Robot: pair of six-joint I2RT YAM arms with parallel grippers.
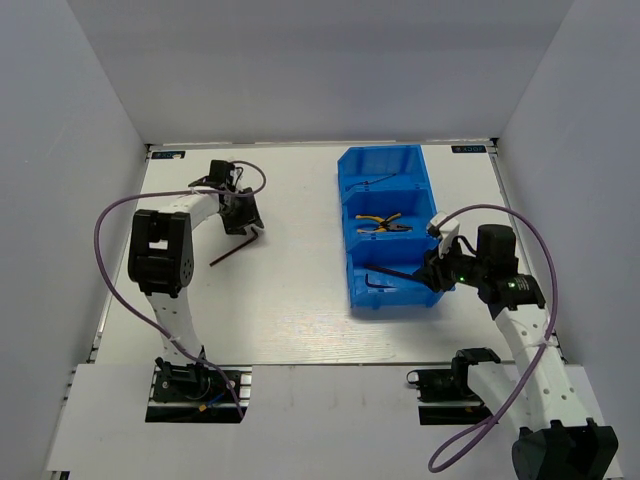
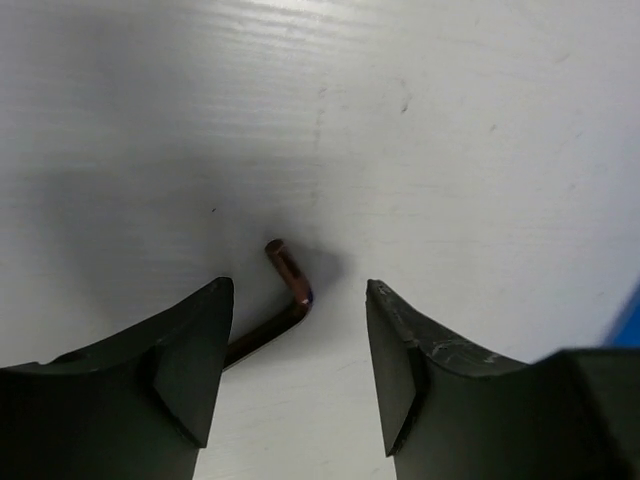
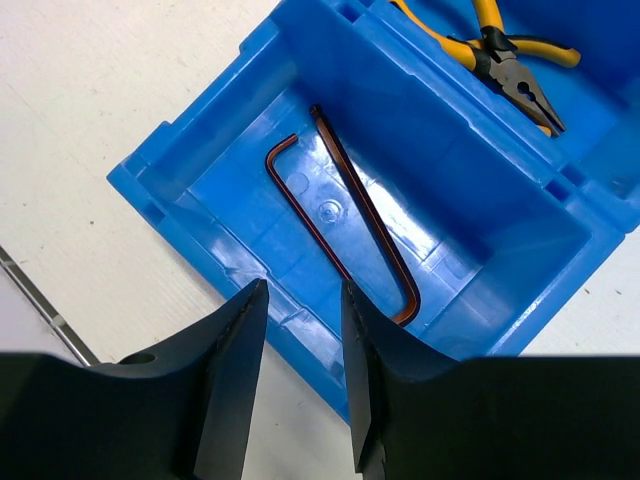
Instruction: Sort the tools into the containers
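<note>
Grey walls close in a white surface (image 1: 300, 310), seen from above. A blue bin (image 1: 395, 300) with three compartments in a row sits right of centre. Its far compartment holds a thin dark tool (image 1: 375, 182), the middle one yellow-handled pliers (image 1: 385, 224), and the near one two hex keys (image 1: 382, 280). Well to the left, a lone hex key (image 1: 233, 249) lies on the bare surface, with the left fingers (image 1: 245, 218) right over its far end. The right fingers (image 1: 437, 262) hang just beside the bin's right wall, level with the near compartment.

From the left wrist, the left fingers (image 2: 195, 350) stand wide apart and grip nothing. The lone hex key's bend (image 2: 290, 275) lies flat on the surface between them, and its long leg runs off under the left-hand finger.

From the right wrist, the right fingers (image 3: 235, 380) are a narrow gap apart with nothing between them, poised above the near compartment's outer wall (image 3: 200, 215). Both keys lie side by side on its floor, and the pliers show in the next compartment.
</note>
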